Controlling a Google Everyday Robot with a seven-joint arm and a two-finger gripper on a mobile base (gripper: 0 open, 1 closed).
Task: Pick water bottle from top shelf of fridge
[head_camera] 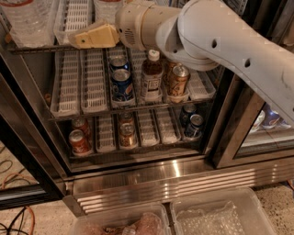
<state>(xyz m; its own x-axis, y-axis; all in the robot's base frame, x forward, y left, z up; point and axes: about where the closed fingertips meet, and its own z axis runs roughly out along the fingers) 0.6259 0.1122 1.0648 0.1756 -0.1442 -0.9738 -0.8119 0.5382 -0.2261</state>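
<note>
In the camera view the fridge (161, 180) stands open, and the white arm (220, 43) reaches in from the right across the upper racks. The gripper (73, 43) sits at the front edge of the top shelf (36, 47), pointing left. Its tan fingers (98, 37) are spread wide open with nothing held. The water bottle (25, 20), clear and ribbed, stands at the far left of that shelf. It is near the gripper's tip but apart from it, with a white slotted tray (76, 13) in between. The sideways reach probably suits an upright bottle, which is easiest to take around its body from the side. To do that the fingers are already spread wide enough. A brown drink bottle (151, 75) and soda cans (121, 85) stand in lanes on the rack below, under the arm, and more cans (79, 140) sit on the lowest rack. None of these lies between the gripper and the bottle.
</note>
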